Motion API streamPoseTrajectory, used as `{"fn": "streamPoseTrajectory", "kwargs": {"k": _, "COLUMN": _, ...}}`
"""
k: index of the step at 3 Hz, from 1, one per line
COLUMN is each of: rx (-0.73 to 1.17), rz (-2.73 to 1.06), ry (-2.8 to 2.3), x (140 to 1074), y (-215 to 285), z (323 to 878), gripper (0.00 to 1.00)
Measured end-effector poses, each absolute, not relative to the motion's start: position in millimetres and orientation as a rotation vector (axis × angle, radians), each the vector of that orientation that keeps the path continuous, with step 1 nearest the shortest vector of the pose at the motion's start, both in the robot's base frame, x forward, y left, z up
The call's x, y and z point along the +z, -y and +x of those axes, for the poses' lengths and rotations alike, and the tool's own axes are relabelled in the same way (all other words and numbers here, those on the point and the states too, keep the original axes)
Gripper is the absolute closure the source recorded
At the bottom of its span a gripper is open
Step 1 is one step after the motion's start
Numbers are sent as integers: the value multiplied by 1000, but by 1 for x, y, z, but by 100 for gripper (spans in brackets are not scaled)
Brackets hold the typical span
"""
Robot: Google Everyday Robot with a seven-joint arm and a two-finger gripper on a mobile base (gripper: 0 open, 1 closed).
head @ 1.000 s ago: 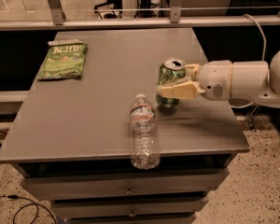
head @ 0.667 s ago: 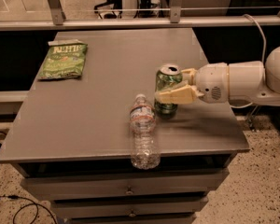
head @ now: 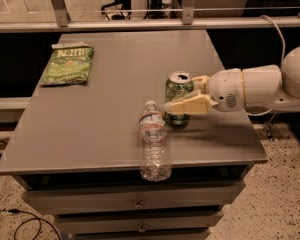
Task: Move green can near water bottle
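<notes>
Gripper (head: 182, 94), entering from the right, fingers opening around the upright can (head: 178, 90); can just beside the capped end of the bottle (head: 153, 144), which lies on the table (head: 100, 124); risk: pushing further left bumps the bottle, rolling it off the front edge.

The tool (head: 180, 97), at the right of the surface (head: 115, 84), hides a band of the can (head: 177, 87) behind its near finger. Its far fingertip is behind the can. The picture's right edge cuts the arm (head: 270, 86). The label on the bottle (head: 153, 141) is too small to read.
</notes>
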State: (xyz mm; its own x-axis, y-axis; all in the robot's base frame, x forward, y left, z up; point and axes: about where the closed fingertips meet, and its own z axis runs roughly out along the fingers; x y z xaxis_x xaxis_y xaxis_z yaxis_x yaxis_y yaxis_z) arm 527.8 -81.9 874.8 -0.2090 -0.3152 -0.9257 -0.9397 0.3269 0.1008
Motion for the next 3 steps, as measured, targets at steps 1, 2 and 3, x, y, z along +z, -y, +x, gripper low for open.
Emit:
{"fn": "streamPoseTrajectory", "kwargs": {"k": 1, "rx": 904, "rz": -1141, "ry": -1720, "x": 873, "y": 82, "z": 527, "gripper": 0}}
{"fn": "streamPoseTrajectory", "kwargs": {"k": 2, "rx": 899, "rz": -1147, "ry": -1719, "x": 875, "y": 87, "z": 527, "gripper": 0}}
{"fn": "streamPoseTrajectory", "kwargs": {"k": 3, "rx": 848, "rz": -1129, "ry": -1696, "x": 891, "y": 117, "z": 534, "gripper": 0}}
